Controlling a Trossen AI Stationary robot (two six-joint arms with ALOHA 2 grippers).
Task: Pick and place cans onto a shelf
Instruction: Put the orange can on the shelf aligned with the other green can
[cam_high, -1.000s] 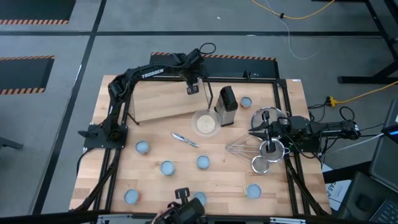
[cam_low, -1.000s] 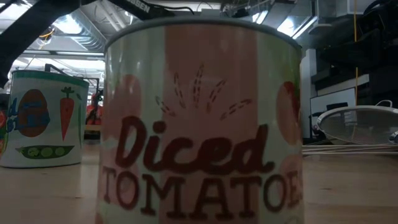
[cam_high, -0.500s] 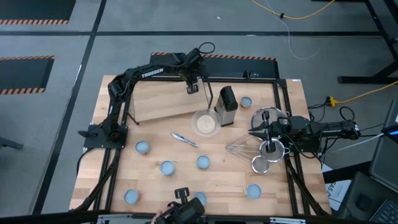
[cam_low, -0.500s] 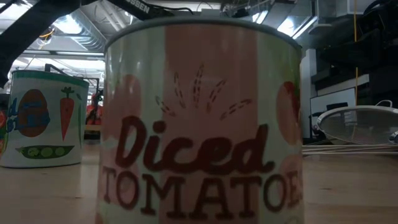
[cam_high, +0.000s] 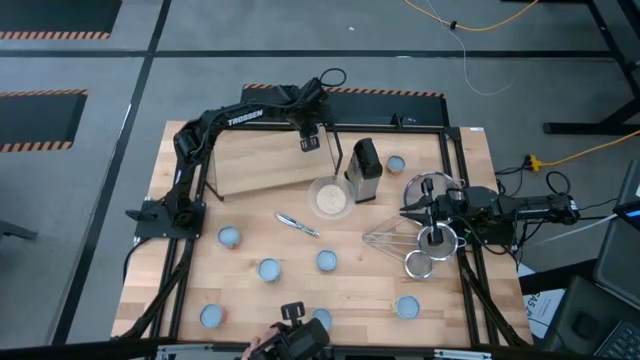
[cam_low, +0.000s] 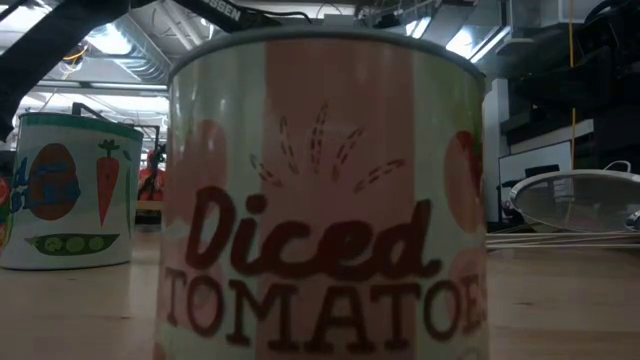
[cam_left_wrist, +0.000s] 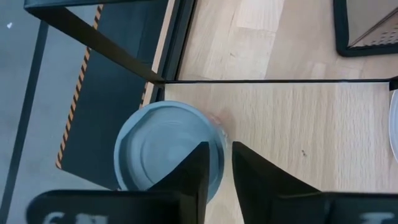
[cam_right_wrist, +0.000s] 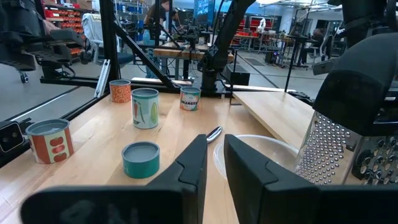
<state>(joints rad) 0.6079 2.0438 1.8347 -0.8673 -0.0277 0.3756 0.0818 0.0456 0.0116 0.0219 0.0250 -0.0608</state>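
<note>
My left gripper (cam_high: 309, 143) is over the far right corner of the light-wood shelf (cam_high: 255, 165), opening at the rim of a can with a pale blue-grey top (cam_left_wrist: 163, 148). Several other cans stand upright on the tabletop, among them ones at the near left (cam_high: 229, 237), in the middle (cam_high: 326, 260) and at the far right (cam_high: 396, 164). In the low view a "Diced Tomatoes" can (cam_low: 320, 190) fills the picture, with a vegetable-label can (cam_low: 70, 190) beside it. My right gripper (cam_high: 408, 213) is slightly open and empty at the table's right side, near the strainers. My left gripper has the can's rim (cam_left_wrist: 219, 127) loosely between its two fingers, one finger (cam_left_wrist: 198, 167) over the recessed top and the other (cam_left_wrist: 252, 169) outside the wall. The fingers come from above, pointing down. The can is upright.
A black grater (cam_high: 363, 170) and a whitish bowl (cam_high: 330, 197) stand just right of the shelf. Round metal strainers (cam_high: 432, 238) and a whisk (cam_high: 385, 238) lie at the right. A spoon (cam_high: 297, 224) lies mid-table. Black frame bars (cam_high: 452, 190) edge the table.
</note>
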